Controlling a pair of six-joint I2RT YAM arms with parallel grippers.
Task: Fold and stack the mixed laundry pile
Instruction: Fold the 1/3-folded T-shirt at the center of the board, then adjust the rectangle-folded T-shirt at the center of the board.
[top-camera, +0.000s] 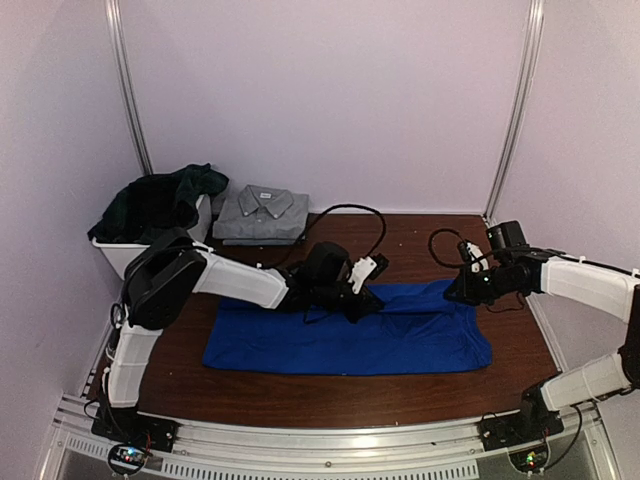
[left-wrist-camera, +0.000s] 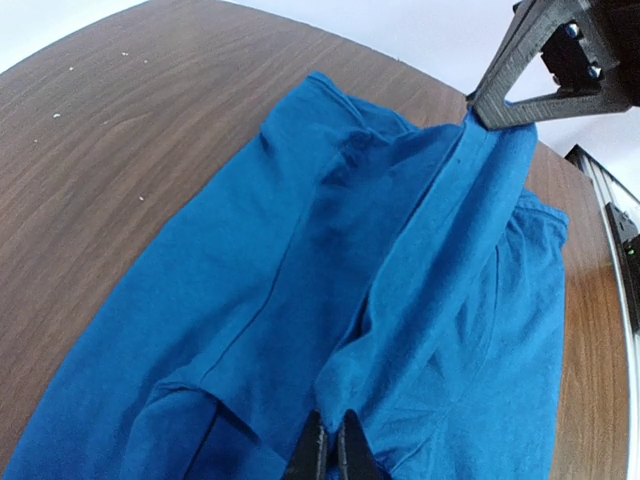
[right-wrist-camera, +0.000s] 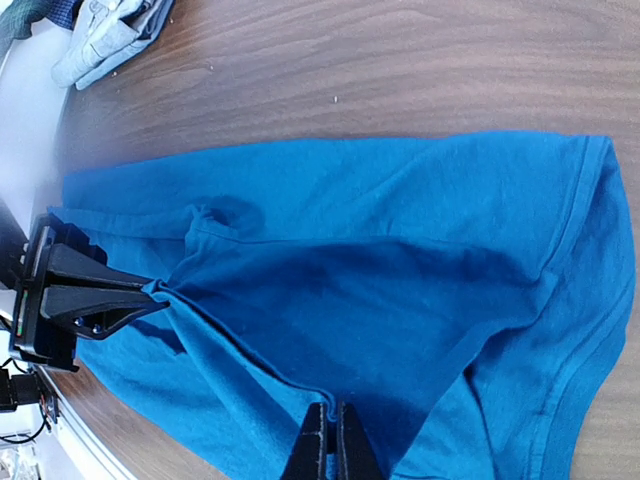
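Observation:
A royal-blue T-shirt (top-camera: 350, 340) lies spread across the brown table, part of its upper layer lifted into a taut ridge between my two grippers. My left gripper (top-camera: 366, 303) (left-wrist-camera: 333, 443) is shut on a pinch of the blue cloth near the shirt's far middle. At the shirt's far right edge my right gripper (top-camera: 456, 295) (right-wrist-camera: 328, 425) is shut on the same hemmed edge. Each wrist view shows the other gripper holding the opposite end of the ridge. The rest of the laundry pile, dark green and black garments (top-camera: 165, 198), fills the basket at the back left.
A white plastic basket (top-camera: 122, 256) stands at the back left corner. A folded grey collared shirt (top-camera: 260, 214) (right-wrist-camera: 108, 30) lies beside it on the table's far edge. Cables trail over the table behind the arms. Walls close in on three sides.

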